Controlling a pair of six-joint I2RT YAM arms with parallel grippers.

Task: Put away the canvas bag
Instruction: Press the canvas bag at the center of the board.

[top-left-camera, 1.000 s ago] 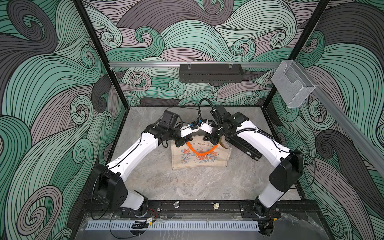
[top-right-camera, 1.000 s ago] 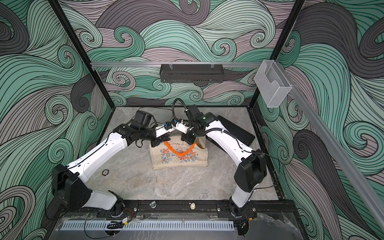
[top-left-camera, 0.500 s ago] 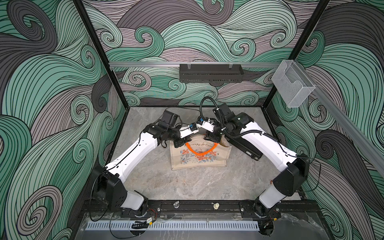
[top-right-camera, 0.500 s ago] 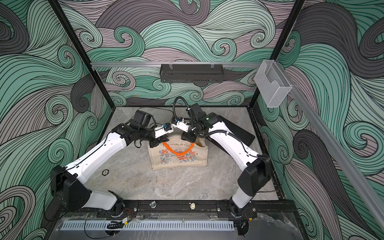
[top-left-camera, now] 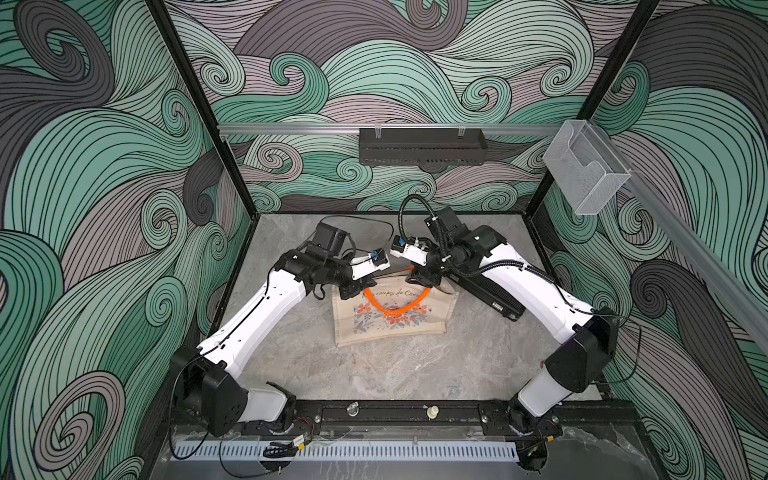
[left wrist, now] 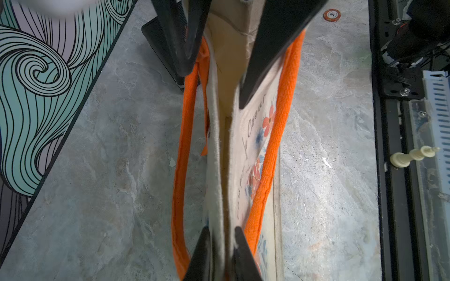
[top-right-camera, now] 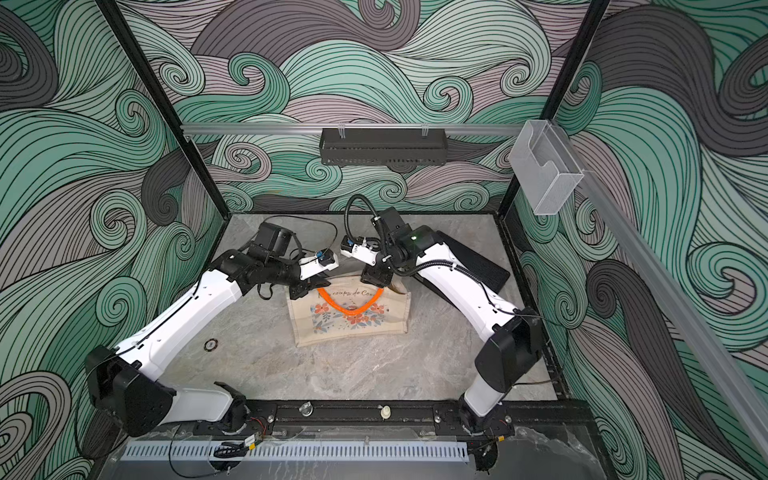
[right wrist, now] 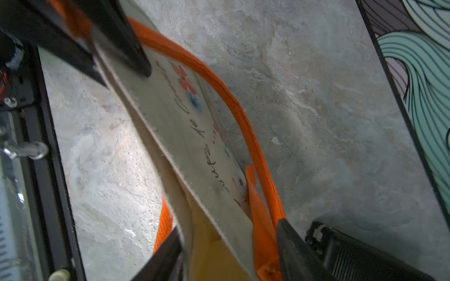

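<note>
The beige canvas bag (top-left-camera: 390, 320) (top-right-camera: 349, 320) with floral print and orange handles stands upright on the table's middle in both top views. My left gripper (top-left-camera: 357, 291) (left wrist: 220, 228) is shut on the bag's top rim at its left end, pinching both canvas walls (left wrist: 253, 136) together. My right gripper (top-left-camera: 426, 280) (right wrist: 229, 226) is at the bag's right end. Its jaws stand open and straddle the rim (right wrist: 185, 136). One finger is against the canvas, the other beside an orange handle (right wrist: 255, 150), with the bag's mouth gaping between them.
A flat black ribbed box (top-left-camera: 490, 295) lies right behind the bag, under my right arm. A poker chip (top-right-camera: 211, 344) lies on the table front left. A chess piece (top-left-camera: 432, 412) rests on the front rail. A black shelf (top-left-camera: 422, 145) and a clear holder (top-left-camera: 582, 166) hang on the walls.
My right gripper has opened from shut and now straddles the bag's right end; its arm has shifted a little to the right. The left gripper keeps its hold.
</note>
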